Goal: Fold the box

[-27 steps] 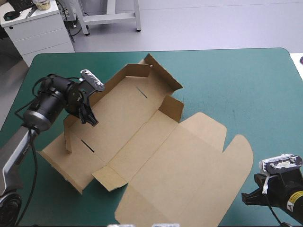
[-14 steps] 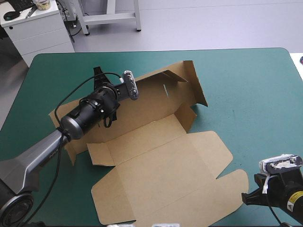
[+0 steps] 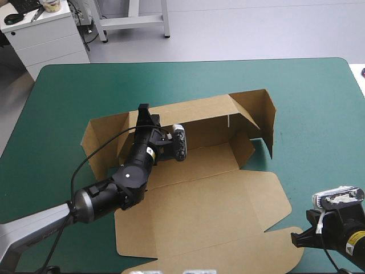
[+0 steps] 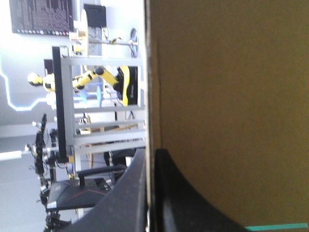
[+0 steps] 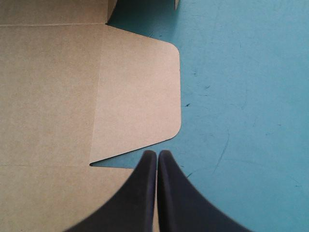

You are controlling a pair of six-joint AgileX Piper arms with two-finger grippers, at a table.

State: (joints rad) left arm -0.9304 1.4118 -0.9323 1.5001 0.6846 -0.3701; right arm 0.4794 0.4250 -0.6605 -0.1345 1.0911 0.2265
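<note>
Two fingers [image 4: 176, 203] (left) on box [image 3: 199, 211]

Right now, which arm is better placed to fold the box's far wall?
Left. The left tool is shut on the box, at its raised far wall. The right tool is shut, empty, beside the flat lid flap, far from that wall.
</note>
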